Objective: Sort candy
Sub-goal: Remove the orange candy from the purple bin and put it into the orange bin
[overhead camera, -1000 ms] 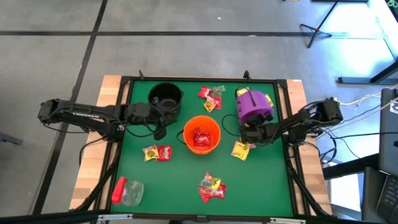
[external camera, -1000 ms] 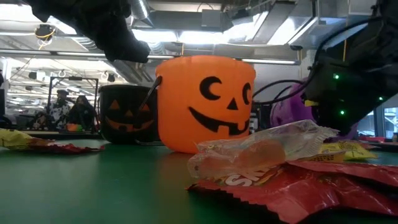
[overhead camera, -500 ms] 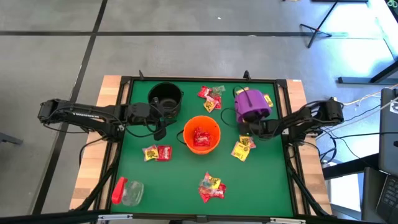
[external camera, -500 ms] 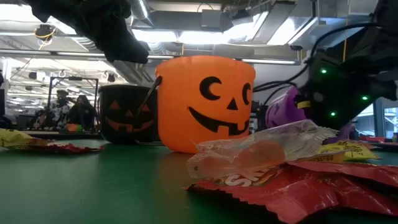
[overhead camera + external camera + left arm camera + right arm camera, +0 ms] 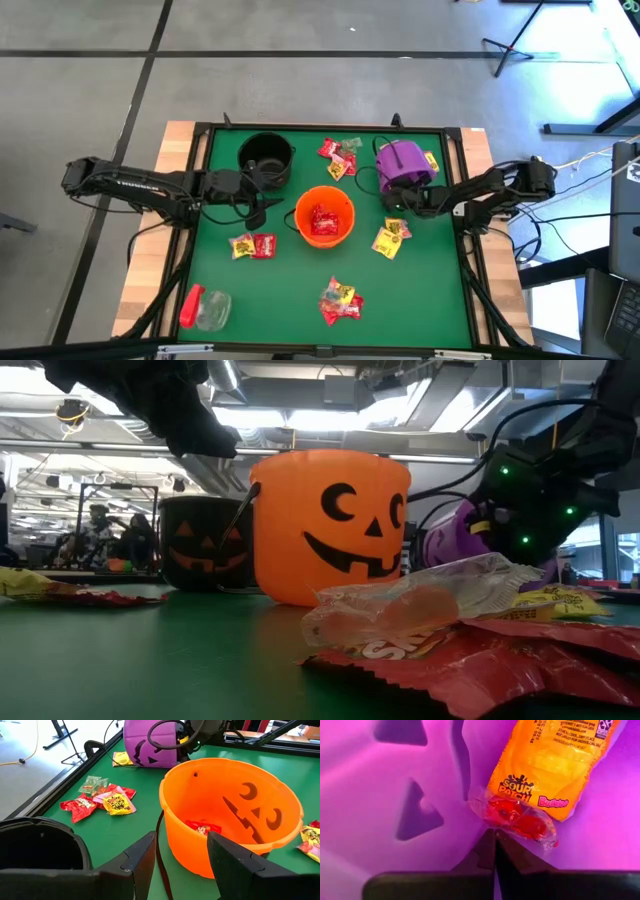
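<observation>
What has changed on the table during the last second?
The right gripper dipped slightly in the purple bucket and shut, pinching the edge of a yellow candy packet. The purple bucket shifted slightly toward the back left. The left gripper, the orange bucket, the black bucket and the other candy stayed as they were.

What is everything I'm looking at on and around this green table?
Orange pumpkin bucket: one, table centre, red candy inside.
Black bucket: one, far left.
Purple bucket: one, far right, tipped on its side.
Candy piles: four, red and yellow; far centre, left, near centre, right.
Yellow packet: one, at the right gripper's tips, inside the purple bucket.
Clear jar: one, red cap, near left corner.
People: background, seated.
Left gripper: open, between black and orange buckets.
Right gripper: shut, tips inside purple bucket.
</observation>
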You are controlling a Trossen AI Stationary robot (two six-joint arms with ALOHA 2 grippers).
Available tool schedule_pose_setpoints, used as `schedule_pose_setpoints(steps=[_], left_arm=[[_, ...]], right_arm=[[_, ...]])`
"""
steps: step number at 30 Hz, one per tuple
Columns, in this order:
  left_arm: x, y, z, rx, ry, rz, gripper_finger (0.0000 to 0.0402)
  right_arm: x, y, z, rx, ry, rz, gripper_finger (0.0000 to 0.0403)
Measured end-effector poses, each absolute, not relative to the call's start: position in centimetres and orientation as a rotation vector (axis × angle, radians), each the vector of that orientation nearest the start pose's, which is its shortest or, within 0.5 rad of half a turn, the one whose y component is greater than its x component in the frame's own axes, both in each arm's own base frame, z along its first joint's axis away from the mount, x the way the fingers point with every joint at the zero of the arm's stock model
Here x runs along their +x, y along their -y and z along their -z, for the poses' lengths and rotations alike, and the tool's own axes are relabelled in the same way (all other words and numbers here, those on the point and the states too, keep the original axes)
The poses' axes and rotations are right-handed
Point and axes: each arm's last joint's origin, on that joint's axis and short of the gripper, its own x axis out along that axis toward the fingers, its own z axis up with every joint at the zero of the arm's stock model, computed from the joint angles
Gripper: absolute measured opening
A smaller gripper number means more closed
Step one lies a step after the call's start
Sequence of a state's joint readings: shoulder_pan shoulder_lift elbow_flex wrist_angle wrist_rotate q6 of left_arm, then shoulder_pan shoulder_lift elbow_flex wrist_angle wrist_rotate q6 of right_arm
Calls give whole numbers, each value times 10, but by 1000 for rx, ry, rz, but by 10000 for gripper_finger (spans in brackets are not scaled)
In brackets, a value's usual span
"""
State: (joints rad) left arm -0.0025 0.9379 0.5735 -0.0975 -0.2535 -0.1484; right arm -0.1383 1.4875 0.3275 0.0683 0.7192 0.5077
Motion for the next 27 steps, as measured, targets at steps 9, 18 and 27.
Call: schedule_pose_setpoints(steps=[9,18,27], left_arm=[[200,-7,-242,-86,-439,-288,167],[200,-7,-243,-79,-437,-304,167],[200,-7,-243,-80,-437,-304,167]], right_arm=[[188,39,-115,152,-852,870,1],[180,20,-126,105,-810,894,1],[180,20,-126,87,-819,891,45]])
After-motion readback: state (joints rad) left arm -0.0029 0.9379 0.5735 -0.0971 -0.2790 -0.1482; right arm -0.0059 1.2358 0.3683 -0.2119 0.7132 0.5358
